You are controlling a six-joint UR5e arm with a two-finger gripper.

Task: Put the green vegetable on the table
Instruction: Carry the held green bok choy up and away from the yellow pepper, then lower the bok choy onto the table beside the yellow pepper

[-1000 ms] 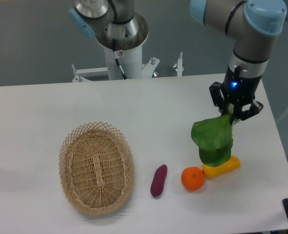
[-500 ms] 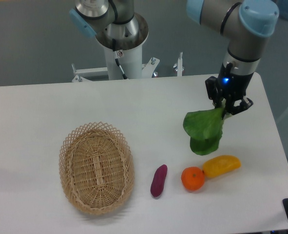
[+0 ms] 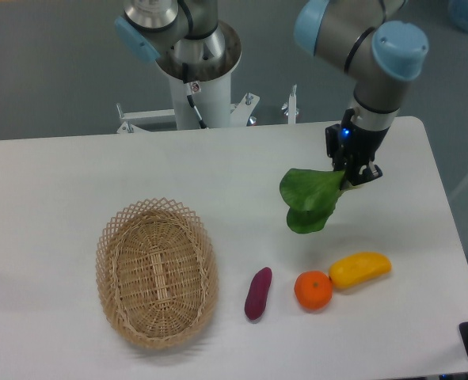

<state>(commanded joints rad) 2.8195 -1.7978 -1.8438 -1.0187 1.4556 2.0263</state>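
We see the gripper (image 3: 351,176) at the right side of the bench (image 3: 75,174), hanging down from the grey arm with light blue joints. A small blue light shines on its black body. The jaws are pinching the green vegetable (image 3: 310,200) at its stem end, which is mostly hidden between them. The broad dark green leaves hang down and to the left from the jaws, tilted, and they spread out over the white surface. We cannot tell for sure if the lowest leaf touches the bench or hangs just above it.

Below the vegetable, near the front edge of the bench, we see three other things in a row. The yellow oblong fruit (image 3: 360,269) lies at the right, and the orange (image 3: 313,290) lies just beside its left end, touching it or almost touching it. The purple sweet potato (image 3: 257,293) lies to the left of the orange, apart from it, with its long side nearly upright in the view. All three are apart from the vegetable.

The woven wicker basket (image 3: 157,271) stands on the left half of the bench, well apart from the gripper. It is oval and nothing lies inside it. Behind the bench we see the white base column (image 3: 198,87) of the arm.
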